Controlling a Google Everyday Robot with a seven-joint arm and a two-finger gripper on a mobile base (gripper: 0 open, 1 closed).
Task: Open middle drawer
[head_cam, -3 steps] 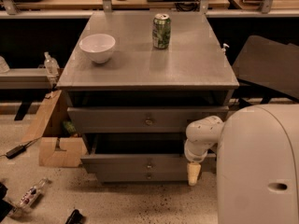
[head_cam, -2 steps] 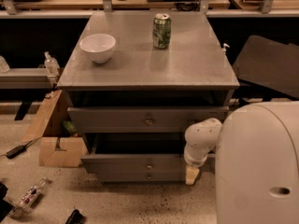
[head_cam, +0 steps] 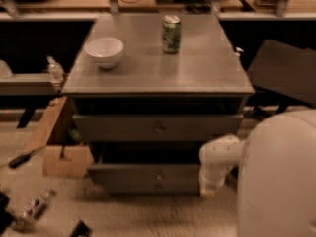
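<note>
A cardboard box [head_cam: 66,159] and loose litter lay on the floor at the left foot of the grey table [head_cam: 197,78], beside the drawers' path rather than across it, and looked unlikely to block travel. On the top stood a white bowl [head_cam: 104,51] and, to its right, a green can [head_cam: 171,33]. The tall, narrow can seemed the likelier to topple if a hard tug jolted the cabinet. Below, the middle drawer [head_cam: 133,174] sat under the taller top drawer [head_cam: 123,127] and directly above the narrow bottom drawer [head_cam: 128,187]. Its front appeared to stand forward, with a dark gap behind it and its small knob [head_cam: 159,176] at the centre. The two lower fronts were stacked so closely that a slight error in height could have put the pull on the wrong drawer. The robot's end effector [head_cam: 208,191] hung low at the right-hand end of those fronts, near the floor and well apart from the knob. Whether it was clenched or released could not be told. A pull from that end instead of the centre risked skewing the drawer and jamming it, and a rise towards the knob could have struck the top drawer overhead. The robot's white body [head_cam: 281,181] filled the right foreground.
</note>
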